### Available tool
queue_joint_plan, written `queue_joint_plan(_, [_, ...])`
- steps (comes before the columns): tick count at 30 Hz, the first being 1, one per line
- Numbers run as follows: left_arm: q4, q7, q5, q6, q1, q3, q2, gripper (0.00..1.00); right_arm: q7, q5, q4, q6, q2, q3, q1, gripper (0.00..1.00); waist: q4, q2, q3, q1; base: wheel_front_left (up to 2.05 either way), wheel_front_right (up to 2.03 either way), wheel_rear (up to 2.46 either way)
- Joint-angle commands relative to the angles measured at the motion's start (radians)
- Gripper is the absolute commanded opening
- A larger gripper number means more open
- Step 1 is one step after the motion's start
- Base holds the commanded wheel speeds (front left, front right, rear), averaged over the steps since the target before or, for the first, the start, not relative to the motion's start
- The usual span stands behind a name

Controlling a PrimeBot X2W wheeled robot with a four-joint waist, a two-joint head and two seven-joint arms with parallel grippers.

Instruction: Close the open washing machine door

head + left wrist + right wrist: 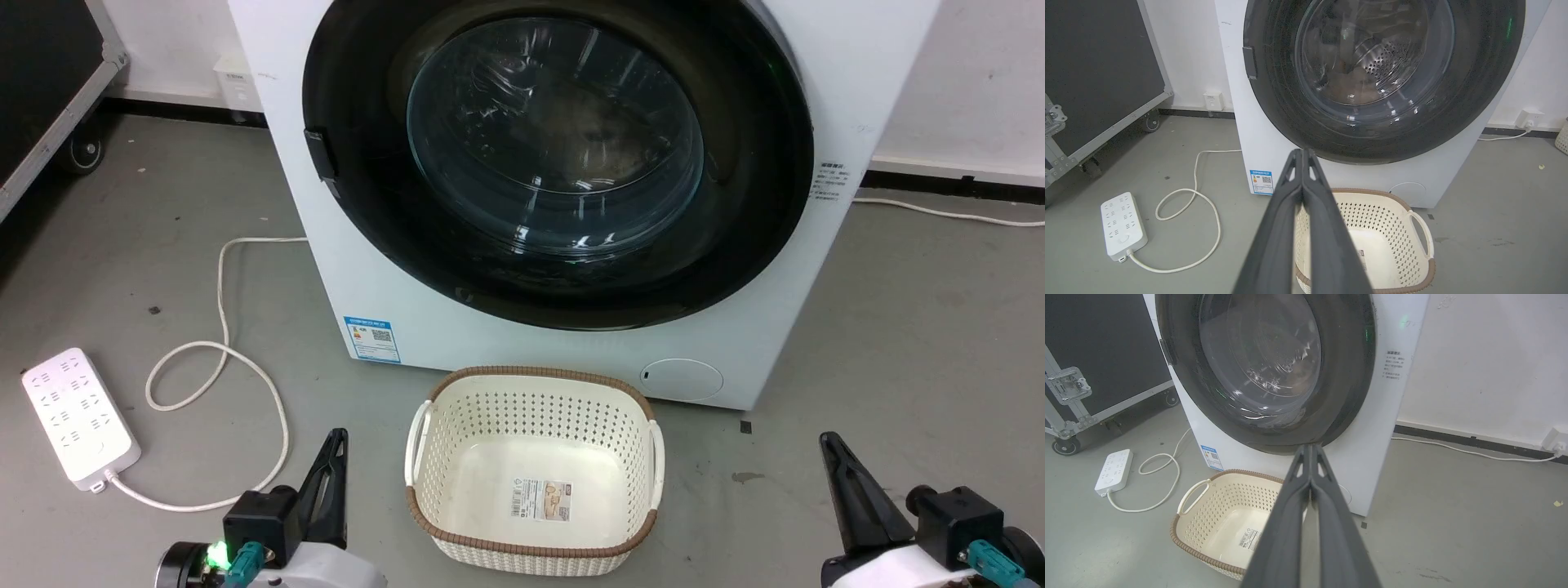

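Sitting flush, the washing machine door (559, 155) is judged shut, so left gripper (335, 445) and right gripper (833, 449) are held low, fingers together.

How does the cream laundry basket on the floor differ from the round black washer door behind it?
The cream perforated plastic basket with a brown woven rim is a rounded rectangle; the black-rimmed round glass washing machine door is a circle. The basket lies on the floor opening upward; the door stands upright on the white washing machine. The door is the wider. Both have a darker rim around a lighter middle.
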Motion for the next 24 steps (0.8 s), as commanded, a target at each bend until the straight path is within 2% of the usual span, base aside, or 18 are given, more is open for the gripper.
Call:
queue_joint_plan(1, [-0.007, 0.004, 0.007, 0.006, -0.007, 0.004, -0.001, 0.00, 0.005, -0.009, -0.009, 0.000, 0.002, 0.003, -0.015, 0.00, 0.000, 0.0000, 0.000, 0.0000, 0.00, 0.00, 0.00])
queue_joint_plan(24, [-0.042, 0.055, 0.033, 0.017, -0.010, 0.019, -0.005, 0.00, 0.053, -0.023, -0.034, 0.000, 0.002, 0.018, -0.028, 0.00, -0.002, 0.0000, 0.002, 0.0000, 0.00, 0.00, 0.00])
